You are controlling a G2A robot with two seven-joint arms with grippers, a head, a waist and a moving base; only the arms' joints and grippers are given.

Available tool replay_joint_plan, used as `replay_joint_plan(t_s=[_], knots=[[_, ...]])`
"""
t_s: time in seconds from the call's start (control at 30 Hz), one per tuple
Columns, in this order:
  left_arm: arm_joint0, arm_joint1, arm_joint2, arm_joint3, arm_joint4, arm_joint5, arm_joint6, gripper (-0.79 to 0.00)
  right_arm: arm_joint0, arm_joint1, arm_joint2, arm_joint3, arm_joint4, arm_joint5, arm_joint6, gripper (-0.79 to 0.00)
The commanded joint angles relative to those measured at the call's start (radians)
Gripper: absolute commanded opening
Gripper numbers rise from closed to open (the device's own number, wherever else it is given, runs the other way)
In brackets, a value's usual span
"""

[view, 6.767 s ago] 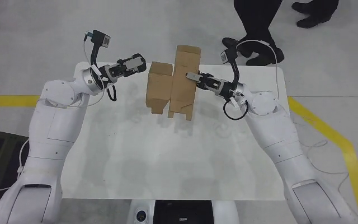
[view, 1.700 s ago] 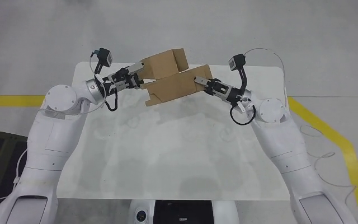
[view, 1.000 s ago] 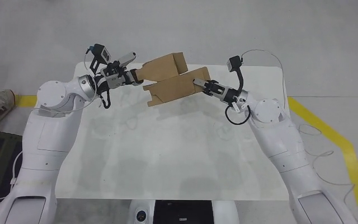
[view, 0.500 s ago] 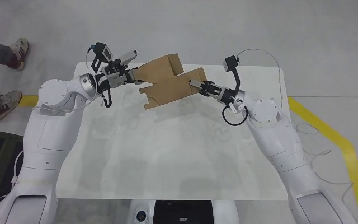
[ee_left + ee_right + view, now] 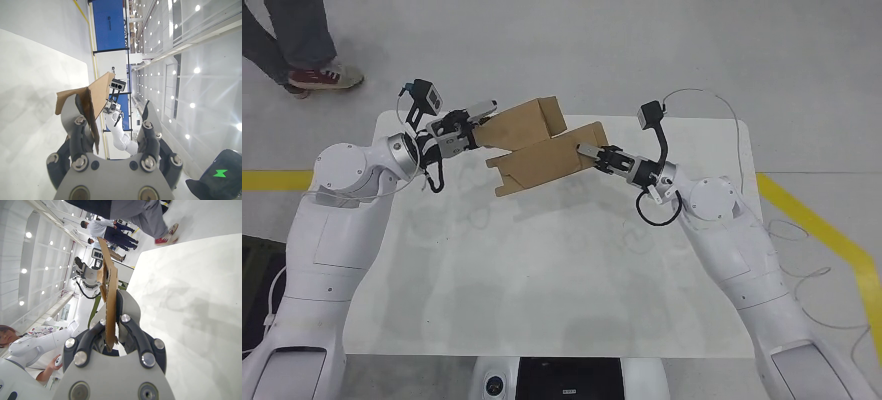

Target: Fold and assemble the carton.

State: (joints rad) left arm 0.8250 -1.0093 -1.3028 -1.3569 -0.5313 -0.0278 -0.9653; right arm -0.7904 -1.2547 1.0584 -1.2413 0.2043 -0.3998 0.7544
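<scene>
1. Over the far edge of the white table [image 5: 542, 290], the right hand [image 5: 589, 153] is clenched on one end of the half-folded brown cardboard carton [image 5: 542, 155].
2. Also over that edge, the left hand [image 5: 483, 114] is spread, one finger touching a flap.
3. Held by a single pinch, the carton could twist and crease wrongly.

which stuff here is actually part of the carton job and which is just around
Part of the job:
carton, held up over the table
right gripper, shut on one end of it
left gripper, open, one finger against the other end

Just around:
white table underneath
yellow floor line
</scene>
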Motion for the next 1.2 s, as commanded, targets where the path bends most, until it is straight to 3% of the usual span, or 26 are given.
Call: replay_joint_plan(t_s=[0.0,0.13,0.33,0.5,0.53,0.57,0.6,0.63,0.97,1.17], knots=[[0.002,0.001,0.0,0.003,0.012,-0.005,-0.003,-0.536,0.0,-0.001,-0.001,0.0,-0.001,0.0,-0.001,-0.785],[0.005,0.002,-0.001,0.009,0.029,-0.009,-0.007,-0.56,0.0,-0.003,-0.003,0.001,-0.003,-0.003,-0.007,-0.785],[0.007,0.005,-0.007,0.021,0.047,-0.009,-0.012,-0.671,0.0,-0.007,-0.01,-0.002,-0.006,0.001,-0.014,-0.785],[0.009,0.007,-0.012,0.021,0.048,-0.004,-0.024,-0.588,-0.002,-0.01,-0.015,-0.005,-0.007,0.005,-0.022,-0.785],[0.01,0.008,-0.013,0.02,0.047,-0.003,-0.028,-0.603,-0.003,-0.01,-0.016,-0.006,-0.008,0.005,-0.024,-0.785],[0.011,0.008,-0.015,0.019,0.044,-0.001,-0.03,-0.659,-0.003,-0.011,-0.016,-0.006,-0.008,0.007,-0.025,-0.702],[0.012,0.008,-0.017,0.018,0.042,-0.001,-0.032,-0.767,-0.003,-0.011,-0.017,-0.006,-0.008,0.008,-0.025,-0.462],[0.013,0.009,-0.018,0.018,0.041,0.0,-0.033,-0.785,-0.003,-0.012,-0.017,-0.006,-0.006,0.009,-0.025,0.0],[0.001,0.012,-0.029,0.026,0.065,-0.041,-0.035,-0.785,-0.038,0.016,0.084,-0.001,-0.065,-0.041,-0.024,0.0],[-0.01,0.013,-0.01,0.024,0.155,-0.158,-0.058,-0.785,-0.026,0.02,0.115,-0.021,0.084,-0.12,0.081,0.0]])
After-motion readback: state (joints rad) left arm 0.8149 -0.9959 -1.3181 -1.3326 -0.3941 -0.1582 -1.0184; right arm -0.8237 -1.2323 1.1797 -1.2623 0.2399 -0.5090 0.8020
